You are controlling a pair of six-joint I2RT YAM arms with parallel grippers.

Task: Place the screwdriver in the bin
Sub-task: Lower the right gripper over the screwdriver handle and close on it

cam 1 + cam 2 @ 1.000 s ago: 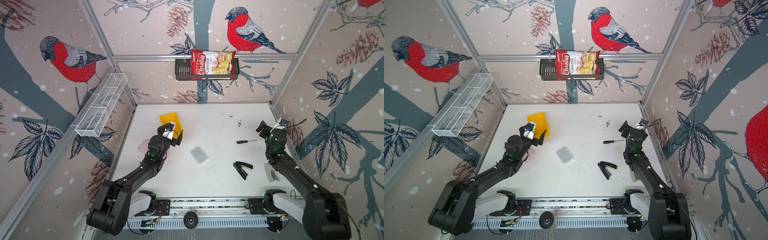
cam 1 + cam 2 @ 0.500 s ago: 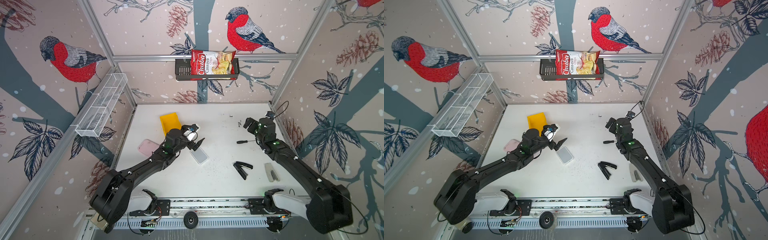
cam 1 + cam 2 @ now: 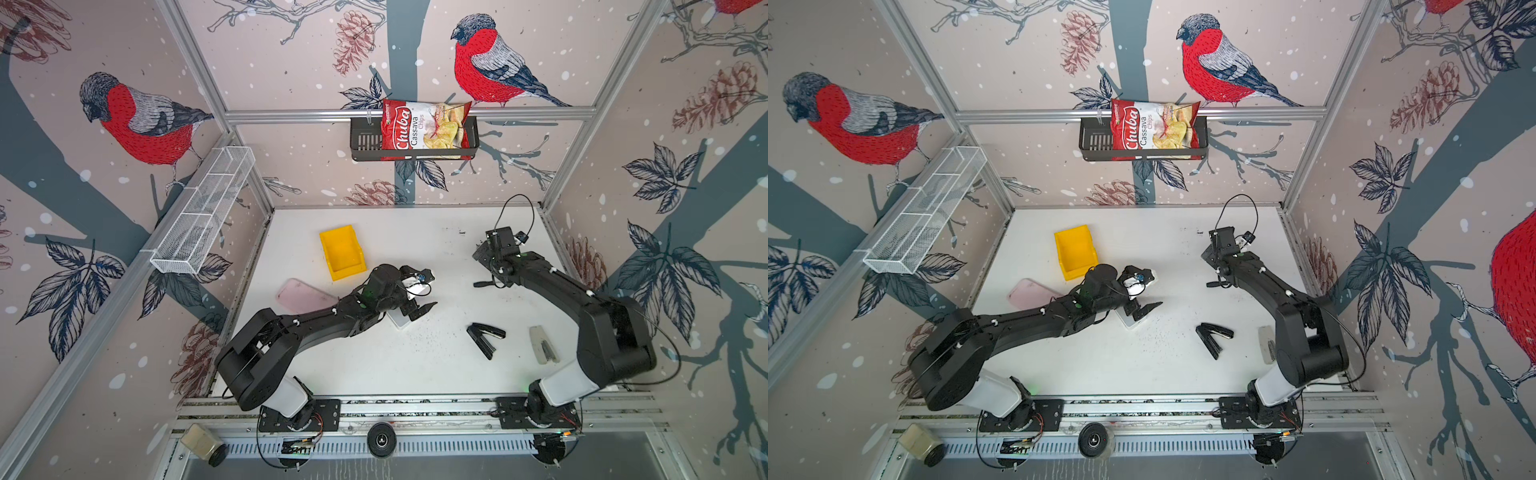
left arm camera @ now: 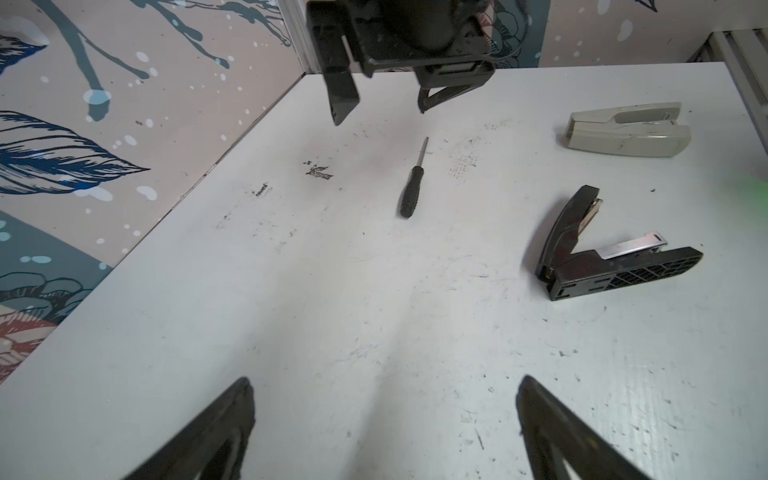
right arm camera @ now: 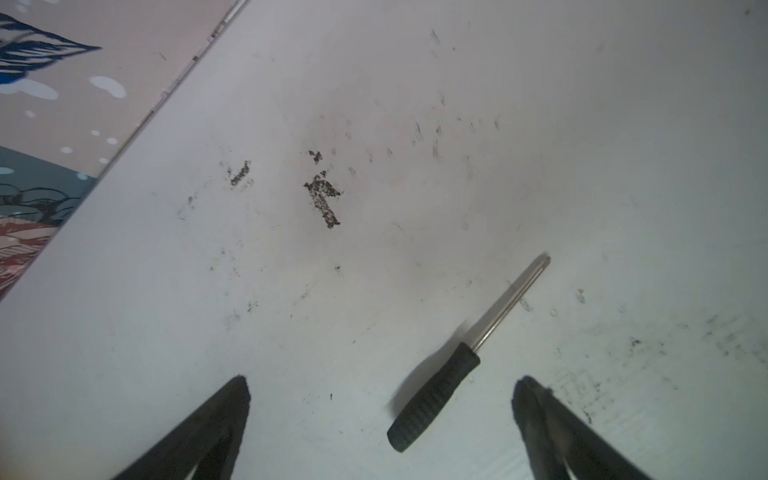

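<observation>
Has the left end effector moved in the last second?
Yes. The left end effector has swung away from the yellow bin, across the table toward the screwdriver.

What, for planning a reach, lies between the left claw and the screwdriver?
Only bare table separates left claw and screwdriver, per the left wrist view.

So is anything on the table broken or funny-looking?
The black stapler lies on its side, splayed open in a V with its metal rail showing. The grey stapler nearby is shut. Dark scuffs mark the table.
</observation>
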